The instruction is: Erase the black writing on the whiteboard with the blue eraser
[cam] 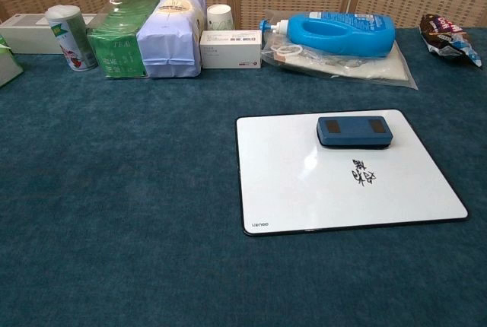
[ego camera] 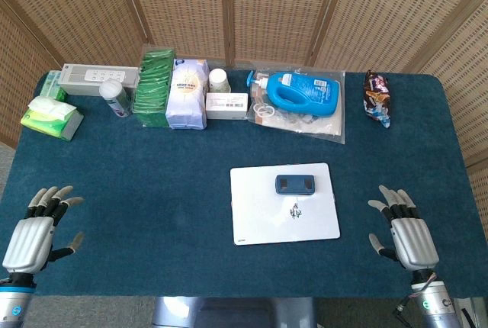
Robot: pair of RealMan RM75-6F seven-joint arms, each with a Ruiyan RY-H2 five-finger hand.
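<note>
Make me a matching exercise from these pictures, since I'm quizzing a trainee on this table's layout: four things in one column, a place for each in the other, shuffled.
Things
1. blue eraser
2. black writing
3. blue bottle
4. green tissue pack

Places
A. lying on a clear bag at the back of the table
B. near the table's left edge
C. on the whiteboard, along its far edge
D. on the whiteboard, just nearer the robot than the eraser

Pairs: 1-C, 2-D, 3-A, 4-B
</note>
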